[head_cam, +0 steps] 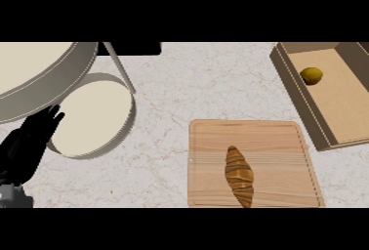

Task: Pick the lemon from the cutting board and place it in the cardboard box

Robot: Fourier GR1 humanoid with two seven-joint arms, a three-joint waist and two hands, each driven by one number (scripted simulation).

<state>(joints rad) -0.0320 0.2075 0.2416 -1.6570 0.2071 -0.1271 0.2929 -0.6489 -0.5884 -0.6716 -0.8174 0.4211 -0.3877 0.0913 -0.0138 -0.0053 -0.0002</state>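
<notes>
Pale marbled counter (180, 88) carries everything under inspection. Lemon (311, 74): found lying inside the cardboard box (317, 128), toward its far end, resting on the box floor and apart from the near wall. Cutting board (296, 141): sits just beside the box, toward me, and bears only a croissant (239, 176) lying lengthwise near its middle. No lemon remains on the board.

My left robot hand (29, 144) shows at the left edge, fingers straight and pointing up, holding nothing and resting beside a round plate (93, 122). A larger round dish (36, 78) lies beyond that, at the far left corner. My right robot hand does not appear.

Assessment: placement looks complete, since the lemon is already within the box walls and nothing grips it. I judge the step in hand to be the close of the task. Any further move calls only for keeping both arms away from the box and leaving the croissant undisturbed.
</notes>
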